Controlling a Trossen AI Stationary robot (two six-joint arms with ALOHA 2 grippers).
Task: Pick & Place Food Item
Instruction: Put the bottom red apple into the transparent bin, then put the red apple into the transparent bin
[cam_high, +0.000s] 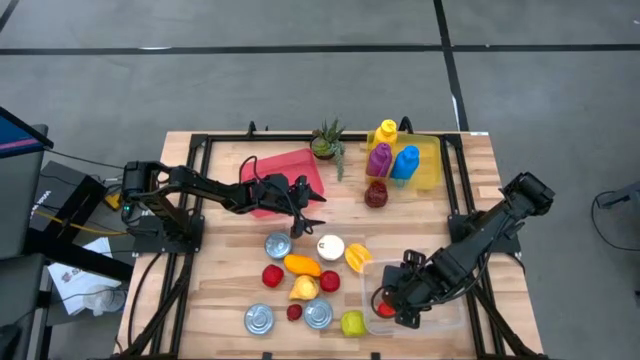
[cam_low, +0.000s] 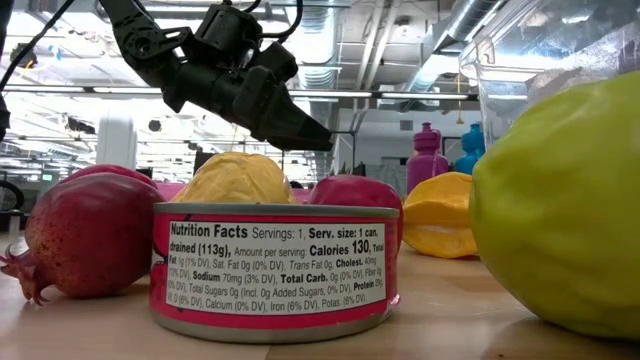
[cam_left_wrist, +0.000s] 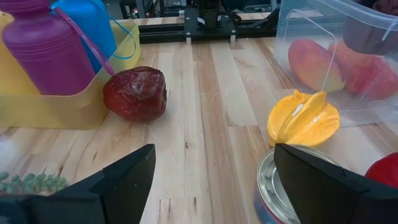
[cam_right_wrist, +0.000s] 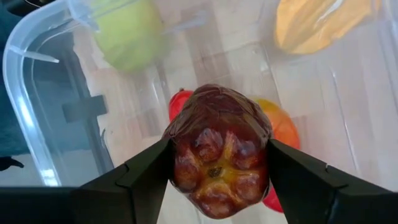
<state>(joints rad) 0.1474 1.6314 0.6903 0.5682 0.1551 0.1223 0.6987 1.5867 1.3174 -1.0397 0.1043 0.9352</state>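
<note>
Pale wooden planks make up the table (cam_high: 220, 290), framed by black rails, with grey floor around it; the low view looks across to a workshop ceiling with pipes and lights.

Nearest the low camera stands a can (cam_low: 275, 268) with a pink label that reads "Nutrition Facts", "Servings: 1, Serv. size: 1 can", "drained (113g)" and "Calories 130" (the smaller lines list fat, sodium, carbs and protein); a dark red pomegranate (cam_low: 82, 238) sits just beside it, and a big yellow-green fruit (cam_low: 565, 215) fills the other side.

At the table's front right corner, the right gripper (cam_high: 392, 300) hangs inside a clear plastic bin (cam_high: 452, 318); its two dark fingers (cam_right_wrist: 146, 177) sit on either side of a dark red bell pepper (cam_right_wrist: 219, 149), touching its flanks, so it is gripping the pepper; under the pepper, in the bin, lie a red and an orange fruit, only partly seen.

The left gripper (cam_high: 308, 212) hovers over the middle of the table, jaws spread wide and holding nothing; ahead of it lie a wrinkled dark red fruit (cam_left_wrist: 135, 93), a yellow star fruit (cam_left_wrist: 303, 117) and the rim of another can (cam_left_wrist: 292, 190); the wrinkled fruit touches a yellow tray (cam_left_wrist: 56, 102) holding a purple bottle (cam_left_wrist: 46, 53) and a blue bottle (cam_left_wrist: 90, 25); no writing on them can be read.
</note>
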